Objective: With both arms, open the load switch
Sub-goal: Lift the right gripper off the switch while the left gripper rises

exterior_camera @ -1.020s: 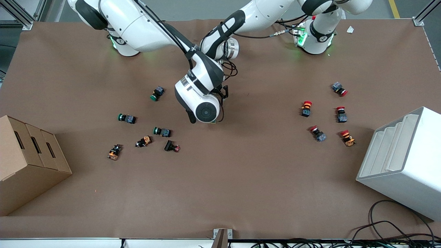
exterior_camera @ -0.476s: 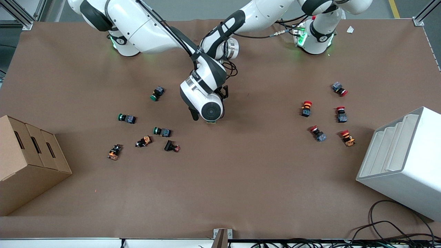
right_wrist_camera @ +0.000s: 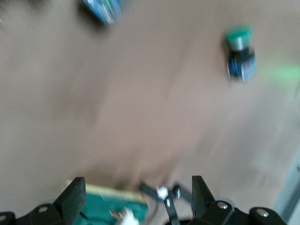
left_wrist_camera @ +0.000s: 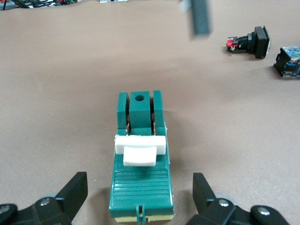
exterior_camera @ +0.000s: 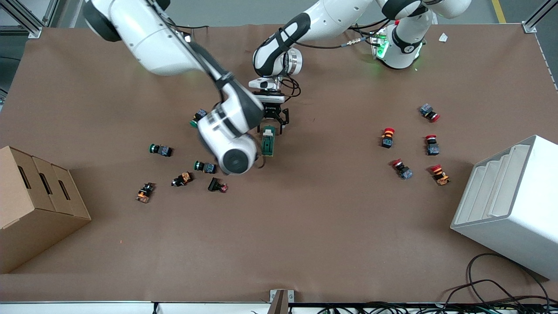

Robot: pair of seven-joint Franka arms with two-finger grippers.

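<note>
The load switch (exterior_camera: 268, 143) lies on the brown table, a dark-green block with a white toggle (left_wrist_camera: 139, 150). My left gripper (exterior_camera: 273, 123) is down at the switch's end farther from the front camera. It is open, one finger (left_wrist_camera: 75, 190) on each side of the block, not touching it. The right arm's wrist (exterior_camera: 231, 150) hangs beside the switch toward the right arm's end and hides its gripper in the front view. In the right wrist view my right gripper (right_wrist_camera: 137, 183) is open, with a corner of the switch (right_wrist_camera: 105, 208) low between its fingers.
Green, orange and red push buttons (exterior_camera: 205, 166) lie scattered toward the right arm's end, one green button (exterior_camera: 199, 117) close to the right wrist. Several red-capped buttons (exterior_camera: 387, 137) lie toward the left arm's end. A cardboard box (exterior_camera: 35, 205) and a white rack (exterior_camera: 510, 205) stand at the table's ends.
The right arm has swung off the switch toward its own end, uncovering the switch and the left gripper. The left arm has not visibly moved.
</note>
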